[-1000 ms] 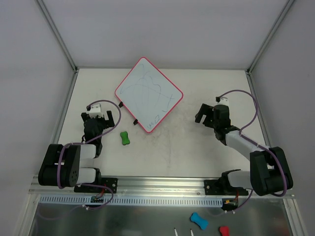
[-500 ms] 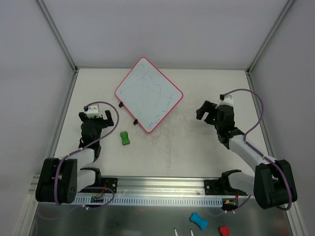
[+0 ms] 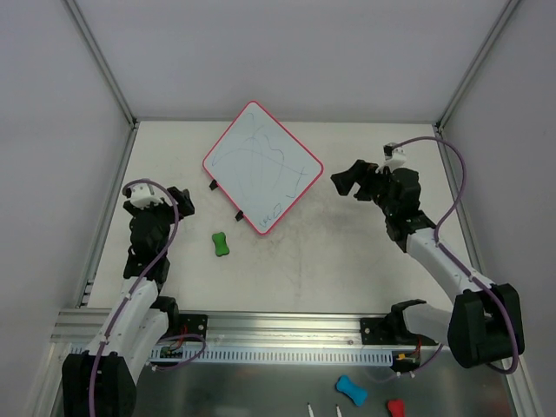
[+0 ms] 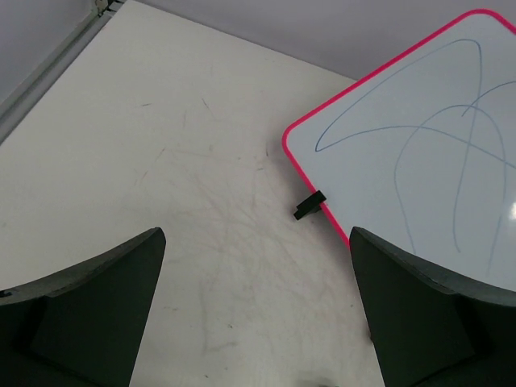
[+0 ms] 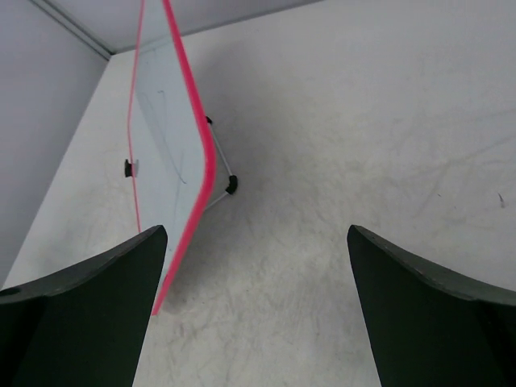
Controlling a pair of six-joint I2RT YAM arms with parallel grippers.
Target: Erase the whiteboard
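Observation:
The whiteboard [image 3: 263, 167] lies cornerwise at the back middle of the table, white with a red-pink rim and blue scribbles. Two black clips [image 3: 238, 215] sit on its near-left edge. It also shows in the left wrist view [image 4: 427, 161] and, edge-on and tilted on a thin wire stand, in the right wrist view [image 5: 165, 153]. A green bone-shaped eraser [image 3: 221, 244] lies on the table near the board's front corner. My left gripper [image 3: 165, 204] [image 4: 256, 242] is open and empty, left of the board. My right gripper [image 3: 349, 181] [image 5: 256, 234] is open and empty, just right of the board's right corner.
Grey walls and metal posts enclose the table on three sides. A metal rail [image 3: 287, 326] runs along the near edge. A blue eraser [image 3: 350, 389] and a red one [image 3: 395, 407] lie below the rail.
The left arm has unfolded. The left gripper moved left, away from the green eraser. The right gripper moved up and left, closer to the board's right corner.

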